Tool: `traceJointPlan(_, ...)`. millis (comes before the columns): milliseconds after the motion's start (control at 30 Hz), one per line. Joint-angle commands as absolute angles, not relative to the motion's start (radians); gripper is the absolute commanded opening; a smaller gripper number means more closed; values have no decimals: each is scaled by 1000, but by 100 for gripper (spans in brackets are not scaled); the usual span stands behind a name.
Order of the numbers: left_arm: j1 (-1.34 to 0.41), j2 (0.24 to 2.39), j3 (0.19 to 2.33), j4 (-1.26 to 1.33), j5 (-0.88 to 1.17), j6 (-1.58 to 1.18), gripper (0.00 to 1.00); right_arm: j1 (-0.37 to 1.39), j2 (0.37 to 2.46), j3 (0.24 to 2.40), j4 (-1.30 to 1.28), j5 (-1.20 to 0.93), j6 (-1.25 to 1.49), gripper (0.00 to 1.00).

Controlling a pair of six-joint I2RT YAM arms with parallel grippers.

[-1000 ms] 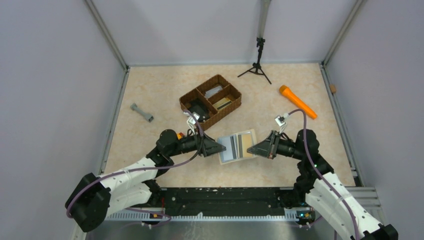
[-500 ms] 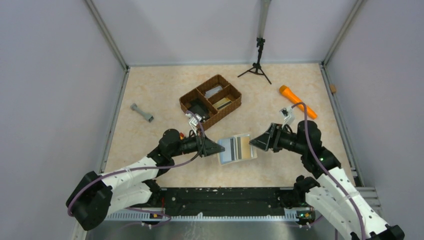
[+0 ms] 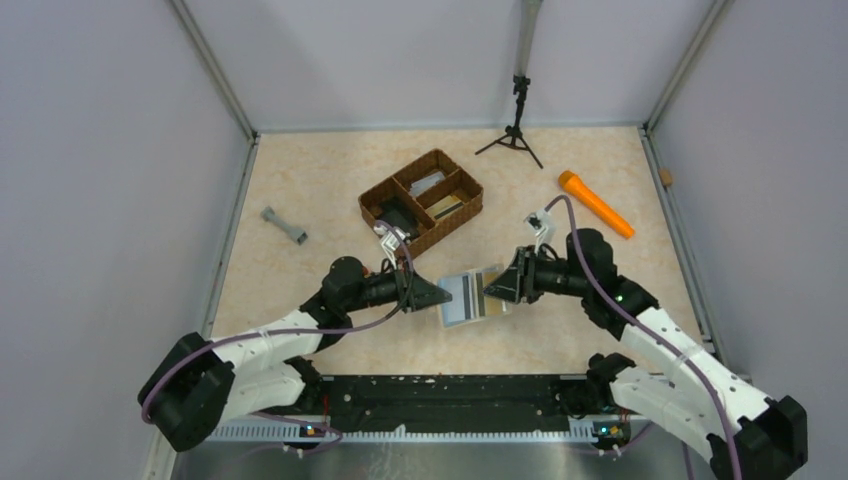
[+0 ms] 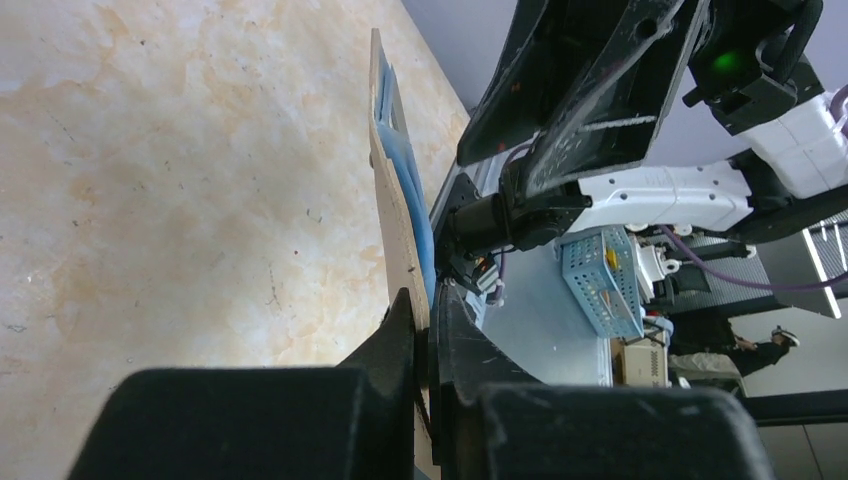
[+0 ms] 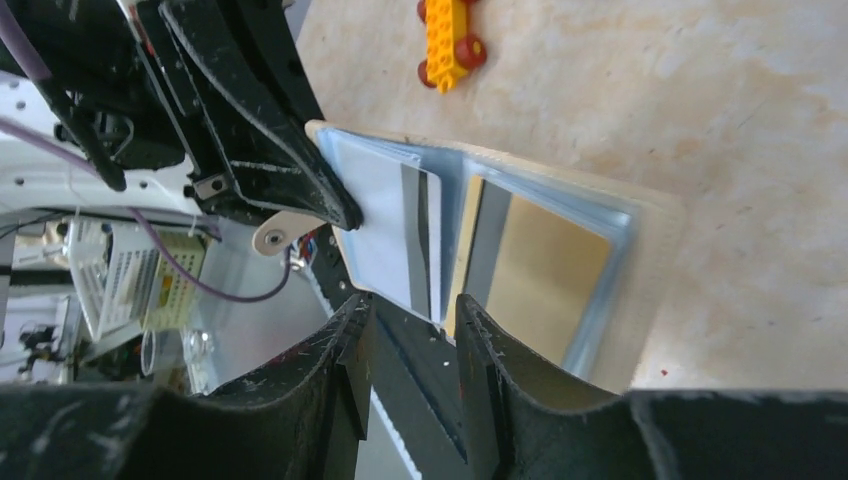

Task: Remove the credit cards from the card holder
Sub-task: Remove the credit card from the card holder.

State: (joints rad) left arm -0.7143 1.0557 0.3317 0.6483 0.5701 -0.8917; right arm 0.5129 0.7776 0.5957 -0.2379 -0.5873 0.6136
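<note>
The card holder (image 3: 468, 298) is open, cream outside and pale blue inside, and is held well above the table. My left gripper (image 3: 440, 297) is shut on its left edge; in the left wrist view (image 4: 430, 310) the holder (image 4: 385, 170) shows edge-on. Two credit cards sit in its pockets: a whitish card (image 5: 385, 225) and a gold card (image 5: 540, 270), each with a dark stripe. My right gripper (image 3: 494, 289) is open at the holder's right side. In the right wrist view (image 5: 412, 310) the corner of the whitish card lies between its open jaws.
A brown wicker divided tray (image 3: 422, 200) stands behind the holder. An orange flashlight (image 3: 594, 203) lies at the right, a grey dumbbell (image 3: 284, 226) at the left, a small black tripod (image 3: 514, 130) at the back. A yellow toy (image 5: 447, 40) lies near the left arm.
My right gripper has moved left to the holder's right side, jaws open. My left gripper has closed on the holder, almost still.
</note>
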Motion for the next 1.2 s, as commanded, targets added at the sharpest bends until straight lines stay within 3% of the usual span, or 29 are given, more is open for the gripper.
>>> traceJointPlan(0, -713, 1121, 347, 833, 625, -934, 0, 559, 829, 574, -108, -636, 629, 37)
traceJointPlan(167, -713, 1201, 351, 983, 683, -1015, 0, 561, 847, 533, -57, -639, 649, 44)
traceJointPlan(500, -714, 1278, 361, 1211, 763, -1144, 0, 562, 847, 496, 60, -681, 717, 43)
traceJointPlan(700, -714, 1243, 353, 1189, 751, -1125, 0, 561, 792, 481, 116, -713, 805, 26)
traceJointPlan(833, -714, 1213, 336, 1156, 726, -1109, 0, 561, 760, 454, 213, -742, 899, 24)
traceJointPlan(1033, -713, 1178, 312, 1200, 719, -1121, 0, 562, 707, 383, 406, -772, 1022, 36)
traceJointPlan(1167, -714, 1142, 296, 1212, 711, -1123, 0, 561, 696, 381, 404, -774, 1028, 20)
